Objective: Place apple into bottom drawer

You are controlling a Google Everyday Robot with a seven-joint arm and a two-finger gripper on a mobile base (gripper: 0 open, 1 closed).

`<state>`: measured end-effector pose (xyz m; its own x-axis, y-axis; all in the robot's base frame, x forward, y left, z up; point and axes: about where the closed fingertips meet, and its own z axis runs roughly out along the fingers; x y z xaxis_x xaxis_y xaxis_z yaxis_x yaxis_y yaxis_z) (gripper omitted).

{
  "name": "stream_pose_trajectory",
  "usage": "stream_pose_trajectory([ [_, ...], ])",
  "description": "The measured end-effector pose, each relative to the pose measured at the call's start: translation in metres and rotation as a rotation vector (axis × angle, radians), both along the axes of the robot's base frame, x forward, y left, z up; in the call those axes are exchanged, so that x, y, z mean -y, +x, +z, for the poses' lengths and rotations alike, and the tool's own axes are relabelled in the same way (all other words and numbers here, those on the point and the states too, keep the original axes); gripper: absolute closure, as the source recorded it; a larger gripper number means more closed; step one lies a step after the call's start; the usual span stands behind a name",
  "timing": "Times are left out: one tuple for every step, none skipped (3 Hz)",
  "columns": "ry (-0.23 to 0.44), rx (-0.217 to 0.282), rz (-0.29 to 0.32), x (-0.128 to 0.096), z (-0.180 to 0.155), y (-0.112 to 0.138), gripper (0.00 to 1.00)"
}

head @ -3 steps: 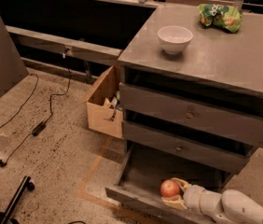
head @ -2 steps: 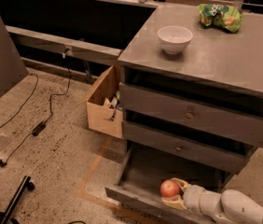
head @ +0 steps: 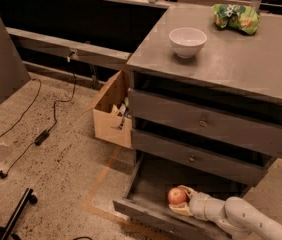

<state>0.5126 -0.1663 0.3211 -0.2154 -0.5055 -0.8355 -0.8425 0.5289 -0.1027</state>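
Camera view. We are observing the bottom drawer (head: pixel 140 209) standing pulled out in the lower centre of the frame, its tray open to the top. This is presumably so that the arm (head: pixel 246 219), which is reaching in from the lower right corner, can lower its load straight in. The gripper (head: pixel 181 200) is sitting inside the drawer opening with its pale fingers (head: pixel 186 189) wrapping the apple (head: pixel 176 195) from above and below, so the hand is gripping the fruit, not standing wide. The apple is lying low over the drawer floor near the front middle part of the tray. We cannot tell whether it is already touching the wood. We judge that the grip is being kept until the fruit is resting on the floor, since a round apple let go early would be rolling about the shallow tray.

The two upper drawers (head: pixel 201 122) are staying closed, which is leaving the reach into the lowest one unobstructed. The white bowl (head: pixel 187 41) and the green snack bag (head: pixel 236 18) are sitting on the cabinet top (head: pixel 241 69) in the upper right, well apart from the work. A cardboard box (head: pixel 107 115) is standing on the floor just beside the cabinet's left side.

Against the earlier frame, we are noting only a slight change: the apple and gripper are now showing a little further left and a touch higher in the frame, which places them deeper into the tray. The grip is appearing unchanged, and the bowl, bag, box and all three drawers are holding their places.
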Motion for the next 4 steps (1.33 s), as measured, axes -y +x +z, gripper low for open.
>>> stream_pose_trajectory([
  [-0.005,0.02,0.005,-0.006,-0.026,0.021,1.0],
  [-0.02,0.028,-0.01,-0.006,-0.05,0.037,1.0],
  [-0.044,0.028,-0.024,-0.003,-0.068,0.052,1.0],
  [-0.055,0.022,-0.018,-0.006,-0.087,0.065,1.0],
])
